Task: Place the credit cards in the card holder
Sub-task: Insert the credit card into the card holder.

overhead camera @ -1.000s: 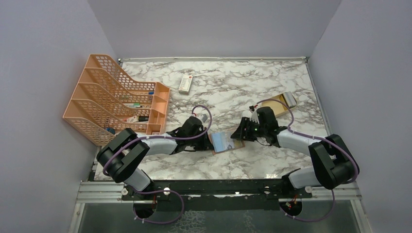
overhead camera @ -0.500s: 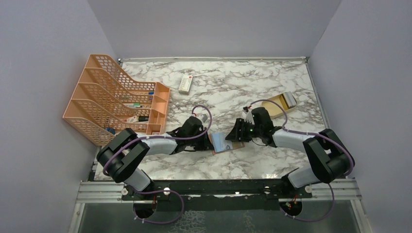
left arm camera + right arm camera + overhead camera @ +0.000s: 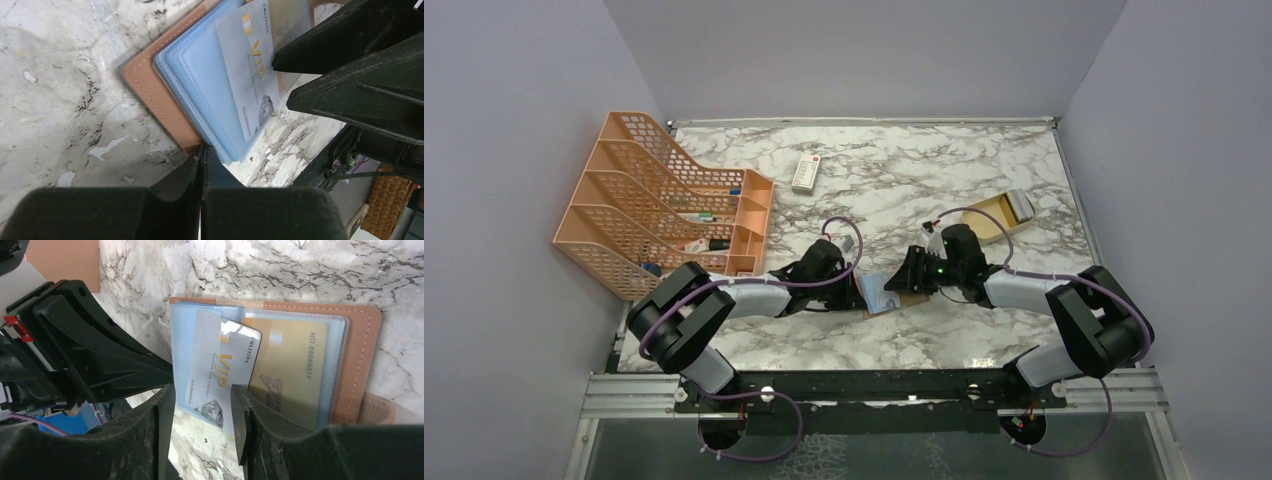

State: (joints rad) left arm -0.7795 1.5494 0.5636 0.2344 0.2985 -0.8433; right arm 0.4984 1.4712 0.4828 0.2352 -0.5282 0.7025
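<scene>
The brown card holder [image 3: 884,300] lies open on the marble between my two grippers, its pale blue inner sleeves up. In the left wrist view my left gripper [image 3: 202,150] is shut on the near edge of the holder [image 3: 155,95]. A silver VIP card [image 3: 220,370] lies tilted on the left sleeve, sticking out over its edge. A gold card [image 3: 287,372] sits inside the right sleeve of the holder [image 3: 360,340]. My right gripper [image 3: 202,390] is open, its fingers either side of the silver card's lower end, the right fingertip [image 3: 239,405] against the card's edge.
A tan shallow box [image 3: 992,217] with a grey card [image 3: 1021,205] at its end lies at the back right. A white remote-like item [image 3: 806,172] lies at the back. An orange mesh file rack [image 3: 659,205] stands at the left. The holder's clasp tab [image 3: 377,410] sticks out.
My right gripper has moved left over the card holder, covering more of it. The left arm and the holder have hardly moved.
</scene>
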